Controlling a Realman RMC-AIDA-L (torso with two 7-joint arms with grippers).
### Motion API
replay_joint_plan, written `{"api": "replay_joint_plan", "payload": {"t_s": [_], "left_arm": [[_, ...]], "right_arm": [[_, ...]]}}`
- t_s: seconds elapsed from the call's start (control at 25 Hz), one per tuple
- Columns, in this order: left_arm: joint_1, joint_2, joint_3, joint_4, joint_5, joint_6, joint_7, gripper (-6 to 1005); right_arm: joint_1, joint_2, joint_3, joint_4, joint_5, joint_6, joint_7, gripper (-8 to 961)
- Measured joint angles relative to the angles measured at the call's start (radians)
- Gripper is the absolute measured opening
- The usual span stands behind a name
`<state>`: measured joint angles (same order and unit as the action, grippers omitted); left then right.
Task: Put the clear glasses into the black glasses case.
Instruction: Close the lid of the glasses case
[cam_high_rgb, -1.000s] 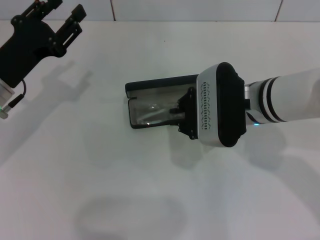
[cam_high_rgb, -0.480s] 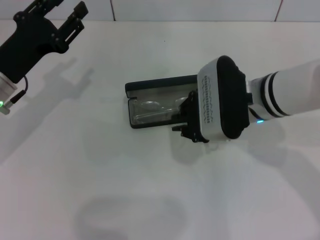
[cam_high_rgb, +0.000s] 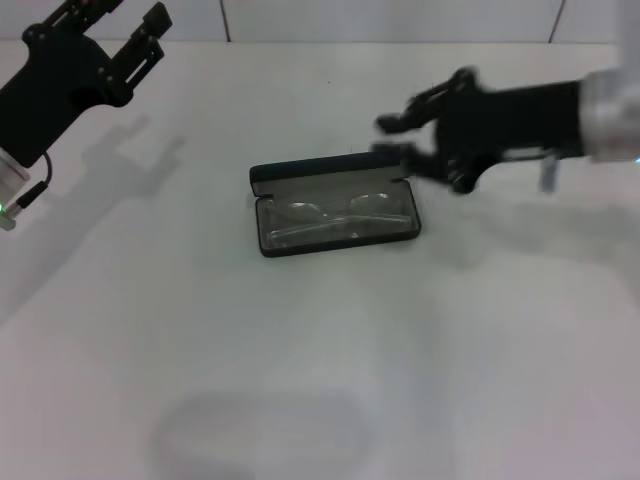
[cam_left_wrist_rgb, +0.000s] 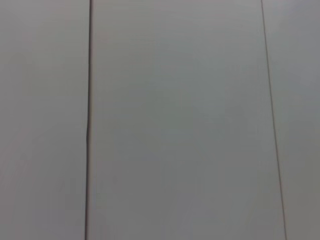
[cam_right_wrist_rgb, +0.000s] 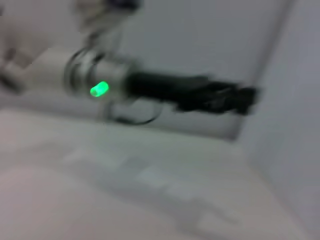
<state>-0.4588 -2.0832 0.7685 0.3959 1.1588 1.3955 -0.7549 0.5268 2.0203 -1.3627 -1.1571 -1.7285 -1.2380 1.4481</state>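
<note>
The black glasses case (cam_high_rgb: 300, 177) lies open at the table's middle, lid tilted back toward the wall. Inside it, flat on the grey lining, rest the clear glasses (cam_high_rgb: 335, 219). My right gripper (cam_high_rgb: 386, 138) hovers just past the case's right end, above the table, nearly closed and holding nothing, its fingers pointing left. My left gripper (cam_high_rgb: 112, 22) is raised at the far left near the wall, open and empty. In the right wrist view that left gripper (cam_right_wrist_rgb: 220, 98) shows far off, blurred, with a green light on its arm. The left wrist view holds only wall panels.
The white table (cam_high_rgb: 300, 380) stretches around the case with nothing else on it. A tiled wall (cam_high_rgb: 380, 18) closes off the far edge. A faint oval shadow lies on the table near the front.
My right gripper has lifted out of the case and swung up and to the right. The glasses now lie uncovered in the case. The left arm barely moved.
</note>
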Motion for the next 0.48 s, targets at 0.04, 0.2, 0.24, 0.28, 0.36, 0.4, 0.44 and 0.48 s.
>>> {"api": "replay_joint_plan", "payload": {"t_s": [0.04, 0.2, 0.24, 0.28, 0.36, 0.4, 0.44, 0.48], "left_arm": [[0.0, 0.0, 0.0, 0.0, -0.002, 0.0, 0.0, 599], [0.001, -0.002, 0.0, -0.001, 0.0, -0.002, 0.0, 599], [-0.002, -0.003, 0.002, -0.005, 0.001, -0.007, 0.0, 599], [-0.007, -0.003, 0.003, -0.012, 0.002, -0.014, 0.001, 599], [-0.02, -0.004, 0.004, -0.029, 0.007, -0.028, 0.003, 599], [-0.031, -0.004, 0.005, -0.039, 0.015, -0.04, 0.004, 599], [-0.045, -0.004, 0.007, -0.048, 0.033, -0.055, 0.002, 599], [-0.058, -0.004, 0.009, -0.054, 0.052, -0.071, -0.003, 599]], "right_arm": [[-0.009, 0.001, 0.044, 0.02, 0.024, -0.011, -0.015, 212], [-0.036, 0.0, 0.186, 0.169, 0.183, 0.033, -0.133, 213], [-0.037, -0.002, 0.229, 0.23, 0.24, 0.029, -0.187, 213], [-0.032, -0.004, 0.275, 0.294, 0.284, 0.012, -0.232, 213], [-0.022, -0.008, 0.355, 0.398, 0.345, -0.017, -0.296, 213], [-0.018, -0.009, 0.403, 0.445, 0.367, -0.025, -0.32, 213], [-0.016, -0.01, 0.43, 0.468, 0.379, -0.03, -0.334, 213], [-0.016, -0.009, 0.467, 0.494, 0.393, -0.032, -0.346, 214]]}}
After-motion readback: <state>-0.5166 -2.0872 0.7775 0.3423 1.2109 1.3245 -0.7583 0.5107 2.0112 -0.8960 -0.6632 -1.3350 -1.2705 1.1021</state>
